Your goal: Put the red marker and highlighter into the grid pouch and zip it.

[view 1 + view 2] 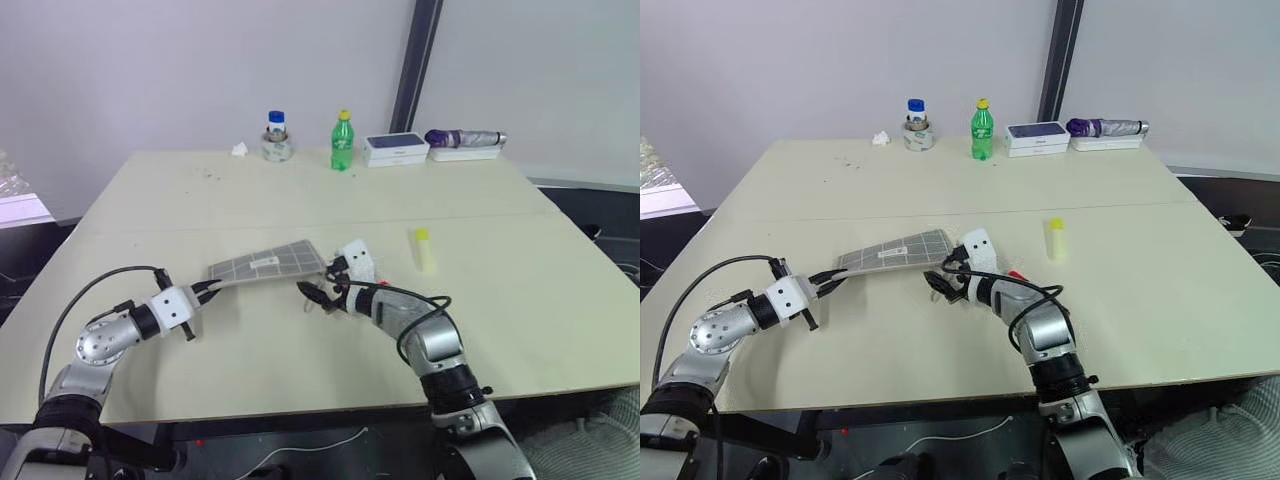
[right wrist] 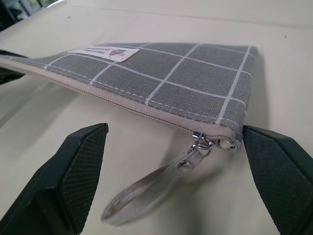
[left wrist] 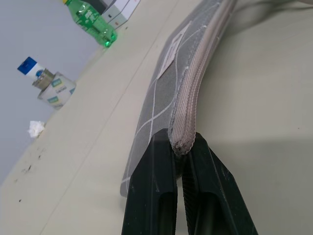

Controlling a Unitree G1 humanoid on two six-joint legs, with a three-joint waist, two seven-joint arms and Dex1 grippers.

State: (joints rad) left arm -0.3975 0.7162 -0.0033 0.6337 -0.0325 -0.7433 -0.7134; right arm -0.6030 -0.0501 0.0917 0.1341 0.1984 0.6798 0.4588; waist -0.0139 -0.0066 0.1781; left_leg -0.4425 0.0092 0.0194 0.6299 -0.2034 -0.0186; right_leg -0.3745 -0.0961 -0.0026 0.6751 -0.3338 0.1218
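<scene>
The left gripper [image 3: 182,196] is clamped on one end of the flat grey white-gridded fabric pouch [image 1: 268,264]. The right gripper [image 2: 181,171] stands wide apart, empty, flanking the clear zipper pull tab [image 2: 146,193].

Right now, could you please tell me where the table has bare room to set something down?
The near right, between the highlighter and the table edge, is bare; so is the wide left stretch behind the pouch. The back edge is crowded: a tape roll, bottle and boxes. Both claws, left and right, crowd the pouch.

Grid pouch [image 1: 268,264] mid-table btwn both arms, highlighter [image 1: 425,249] to its right, bottle [image 1: 342,142] behind.
</scene>
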